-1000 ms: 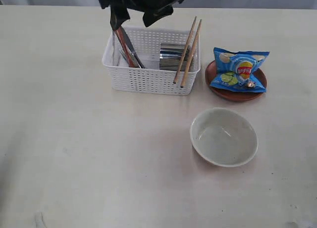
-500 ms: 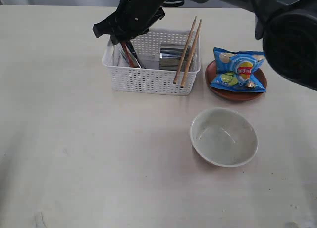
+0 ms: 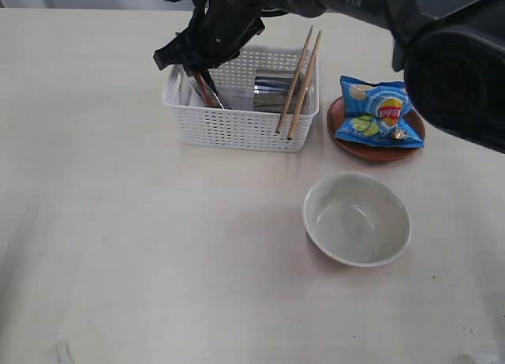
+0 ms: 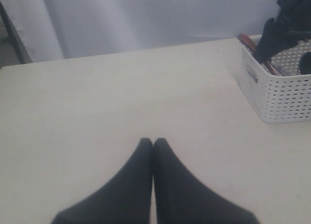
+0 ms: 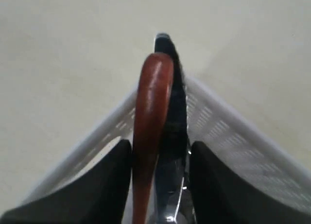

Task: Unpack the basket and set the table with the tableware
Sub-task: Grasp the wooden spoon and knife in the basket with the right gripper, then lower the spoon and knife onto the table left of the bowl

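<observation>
Right gripper (image 5: 161, 145) is down in the far-left corner of the basket (image 3: 241, 131), half-open and clamped on the spoon (image 5: 153, 97). A piece of steel cutlery (image 5: 172, 112) is pinched alongside it (knife or fork, can't tell). Both stand nearly upright against the corner, and the spoon is reddish-brown and glossy.

Left gripper (image 4: 153, 141) has its tips pressed together, holding nothing, over bare table (image 3: 118, 222) left of the basket.

The basket sits at the far middle of the table. Two chopsticks (image 3: 300, 80) lean over its right near rim, and a steel cup (image 3: 274, 91) lies inside. Just right of it a plate (image 3: 371, 152) carries a blue chip bag (image 3: 380, 111). A cream bowl (image 3: 357, 218) sits nearer, standing apart.
</observation>
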You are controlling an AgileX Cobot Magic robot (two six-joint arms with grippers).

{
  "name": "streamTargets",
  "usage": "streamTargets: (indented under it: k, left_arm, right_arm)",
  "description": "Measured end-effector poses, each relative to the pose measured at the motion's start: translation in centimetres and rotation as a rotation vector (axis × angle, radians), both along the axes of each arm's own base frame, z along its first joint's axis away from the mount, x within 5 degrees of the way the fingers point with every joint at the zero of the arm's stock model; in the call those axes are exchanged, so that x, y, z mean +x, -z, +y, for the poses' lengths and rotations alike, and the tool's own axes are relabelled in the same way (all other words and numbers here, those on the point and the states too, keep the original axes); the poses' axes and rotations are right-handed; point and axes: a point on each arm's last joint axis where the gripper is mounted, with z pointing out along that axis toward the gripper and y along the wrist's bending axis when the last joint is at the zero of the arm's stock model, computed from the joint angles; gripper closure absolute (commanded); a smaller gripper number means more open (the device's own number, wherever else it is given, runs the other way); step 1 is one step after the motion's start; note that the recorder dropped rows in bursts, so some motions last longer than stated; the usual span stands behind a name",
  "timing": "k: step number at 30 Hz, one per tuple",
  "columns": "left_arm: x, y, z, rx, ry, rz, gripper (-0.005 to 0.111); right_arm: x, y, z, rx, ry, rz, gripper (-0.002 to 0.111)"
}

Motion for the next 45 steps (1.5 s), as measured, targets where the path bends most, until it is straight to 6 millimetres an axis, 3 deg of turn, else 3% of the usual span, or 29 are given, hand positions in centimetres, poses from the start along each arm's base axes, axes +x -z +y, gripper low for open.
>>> streamTargets:
  k: [9,16,22,25,28,41,45]
  left_arm:
    - [0.0,0.0,0.0,0.000,0.000,0.000,0.107]
    - [0.0,0.0,0.0,0.000,0.000,0.000,0.107]
    - [0.0,0.0,0.0,0.000,0.000,0.000,0.107]
    - [0.0,0.0,0.0,0.000,0.000,0.000,0.107]
    - [0.0,0.0,0.0,0.000,0.000,0.000,0.107]
    - [0.0,0.0,0.0,0.000,0.000,0.000,0.107]
    - [0.0,0.0,0.0,0.000,0.000,0.000,0.107]
  right_arm:
    - [-0.3,1.0,0.4,-0.017,-0.010,0.017,0.072]
    - [-0.3,1.0,0.4,-0.026,-0.020,0.010,0.108]
    - [-0.5,0.6,0.2,-0.058,-0.034,0.013,0.109]
    - [-0.7,-0.5,-0.1,-0.065,-0.038,0.007,0.109]
    - [-1.2,-3.9,-0.5,-0.039,-0.039,-0.030,0.109]
    - [-4.0,-14.0,-2.2,0.090,-0.036,-0.120,0.109]
    - [-4.6,-14.7,-2.3,0.107,-0.043,-0.097,0.109]
